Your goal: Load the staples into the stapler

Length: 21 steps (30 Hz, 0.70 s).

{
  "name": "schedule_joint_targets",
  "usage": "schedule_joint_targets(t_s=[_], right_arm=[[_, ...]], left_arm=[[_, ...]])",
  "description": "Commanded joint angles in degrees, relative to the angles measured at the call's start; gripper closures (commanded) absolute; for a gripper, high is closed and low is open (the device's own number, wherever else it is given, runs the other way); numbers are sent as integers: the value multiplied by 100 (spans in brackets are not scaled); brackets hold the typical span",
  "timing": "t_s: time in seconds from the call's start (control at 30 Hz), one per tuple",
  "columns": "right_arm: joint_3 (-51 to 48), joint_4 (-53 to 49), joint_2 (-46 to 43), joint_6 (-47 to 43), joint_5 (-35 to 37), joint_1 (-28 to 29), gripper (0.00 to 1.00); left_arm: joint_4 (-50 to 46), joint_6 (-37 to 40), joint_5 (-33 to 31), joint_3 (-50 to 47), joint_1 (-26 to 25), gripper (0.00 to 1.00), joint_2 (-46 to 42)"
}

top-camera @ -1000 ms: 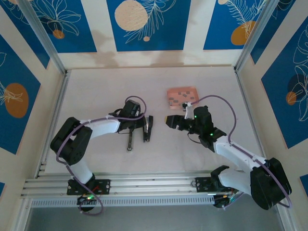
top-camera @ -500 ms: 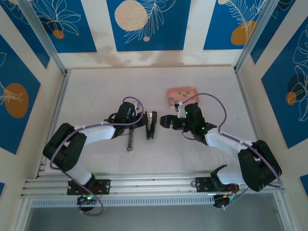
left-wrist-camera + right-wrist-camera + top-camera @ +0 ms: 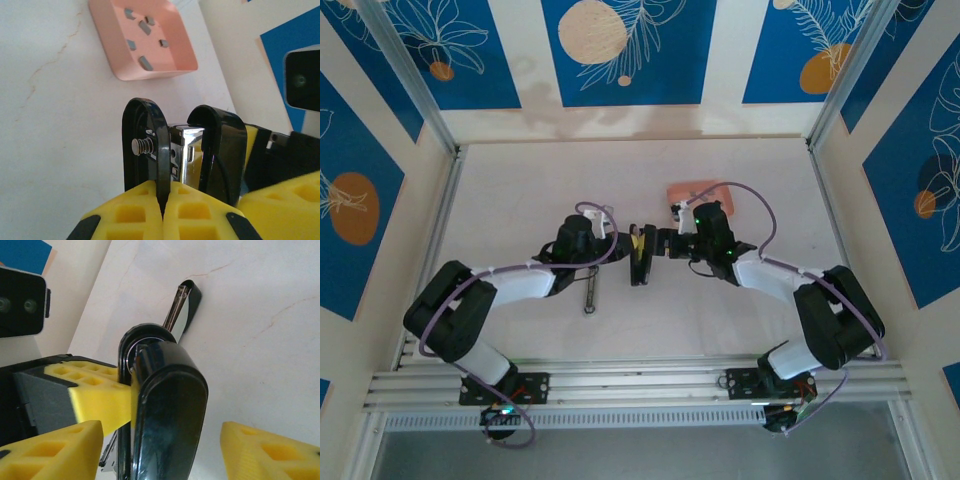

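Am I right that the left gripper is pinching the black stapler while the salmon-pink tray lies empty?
Not empty: the left wrist view shows small grey staple strips in the salmon-pink rectangular tray. The left gripper does pinch the black stapler.

Bright even light, soft shadows, sharp overhead view, glint on stapler [image 3: 189,150] chrome

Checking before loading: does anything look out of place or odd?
A long black-and-chrome bar lies alone on the table, apart from the stapler clamped in the left hand; it may be a detached stapler part. The staples lie loose at mixed angles in the pink tray.
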Motion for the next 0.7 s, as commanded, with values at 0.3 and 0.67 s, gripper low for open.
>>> schedule_joint_targets(t_s=[0.3, 0.67], right_arm=[[46, 517, 77, -36, -332, -45, 71], [-635, 981, -1267, -1580, 431, 312, 95]], left_arm=[[473, -154, 124, 27, -33, 100, -285], [-38, -486, -536, -59, -5, 100, -167]])
